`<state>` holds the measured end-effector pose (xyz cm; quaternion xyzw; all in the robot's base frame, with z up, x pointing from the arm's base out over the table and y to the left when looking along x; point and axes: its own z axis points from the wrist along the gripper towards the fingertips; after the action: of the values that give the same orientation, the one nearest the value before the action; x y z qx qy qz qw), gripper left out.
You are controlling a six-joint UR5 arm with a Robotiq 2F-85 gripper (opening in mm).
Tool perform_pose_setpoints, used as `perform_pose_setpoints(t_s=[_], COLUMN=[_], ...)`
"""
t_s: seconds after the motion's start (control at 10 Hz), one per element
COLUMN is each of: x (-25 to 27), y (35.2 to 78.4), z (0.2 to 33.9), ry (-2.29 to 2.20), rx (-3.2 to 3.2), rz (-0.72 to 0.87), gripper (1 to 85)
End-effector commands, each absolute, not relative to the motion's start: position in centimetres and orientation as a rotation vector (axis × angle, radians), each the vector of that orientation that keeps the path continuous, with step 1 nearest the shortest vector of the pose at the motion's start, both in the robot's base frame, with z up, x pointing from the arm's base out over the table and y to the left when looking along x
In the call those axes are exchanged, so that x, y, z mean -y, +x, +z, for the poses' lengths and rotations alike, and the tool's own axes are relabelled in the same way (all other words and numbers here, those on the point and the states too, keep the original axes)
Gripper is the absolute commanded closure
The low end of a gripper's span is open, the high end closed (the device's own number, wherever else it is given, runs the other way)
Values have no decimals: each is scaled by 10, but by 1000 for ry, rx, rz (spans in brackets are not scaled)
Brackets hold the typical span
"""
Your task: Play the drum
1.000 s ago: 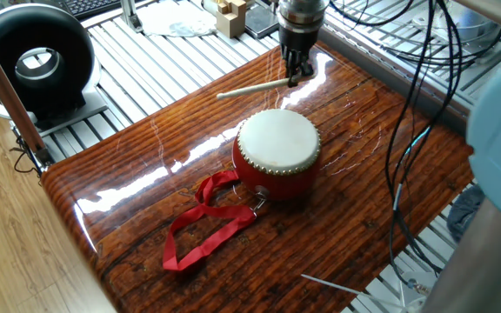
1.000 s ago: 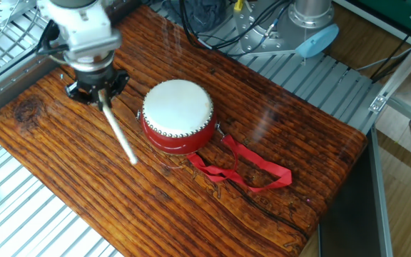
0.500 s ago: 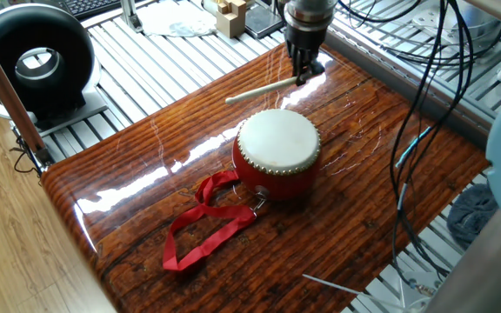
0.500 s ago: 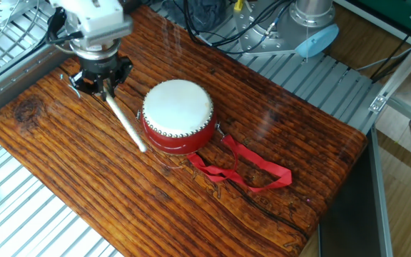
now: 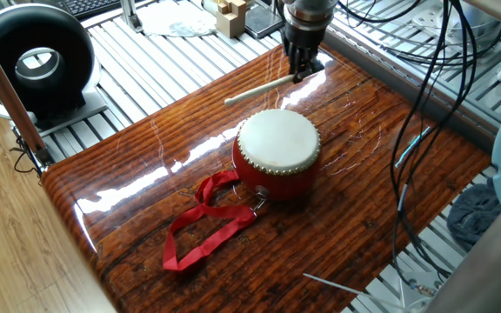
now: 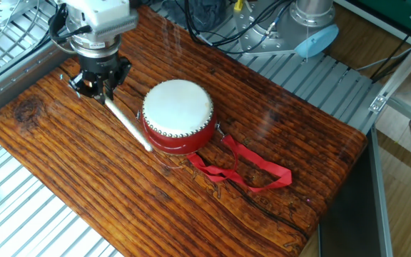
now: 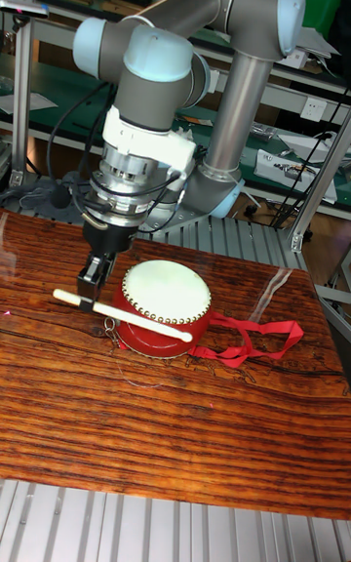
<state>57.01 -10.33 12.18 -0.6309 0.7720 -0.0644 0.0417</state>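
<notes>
The drum (image 5: 277, 143) sits mid-table: red body, cream skin, studded rim. It also shows in the other fixed view (image 6: 178, 107) and the tall view (image 7: 166, 291). Its red ribbon strap (image 5: 207, 222) trails across the wood (image 6: 252, 168). My gripper (image 5: 301, 74) is shut on one end of a pale wooden drumstick (image 5: 259, 89), just beyond the drum. The drumstick (image 6: 128, 125) lies nearly level, its free tip off to the drum's side, about level with the skin. In the tall view the gripper (image 7: 91, 297) holds the drumstick (image 7: 127, 314) across the drum's front.
A big black ring-shaped device (image 5: 35, 56) stands off the wooden table (image 5: 129, 174) at the far left. Wooden blocks (image 5: 231, 16) lie behind the gripper. Black cables (image 5: 424, 87) hang at the right. A thin grey rod (image 5: 333, 285) rests near the table's corner.
The gripper shifted slightly and turned, swinging the drumstick's free tip closer to the drum's side. Over the last half second almost nothing moved. The drum and ribbon stayed put.
</notes>
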Motion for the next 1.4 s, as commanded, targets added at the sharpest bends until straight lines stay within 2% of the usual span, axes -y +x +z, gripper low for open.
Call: perform_pose_setpoints(t_s=[0.0, 0.8, 1.3], x=[87, 122, 126], y=[577, 510, 486], z=[124, 133, 140], ry=[-1938, -2071, -2102], rx=[-2280, -2304, -2259], rz=[-150, -177, -167], gripper=[847, 847, 847])
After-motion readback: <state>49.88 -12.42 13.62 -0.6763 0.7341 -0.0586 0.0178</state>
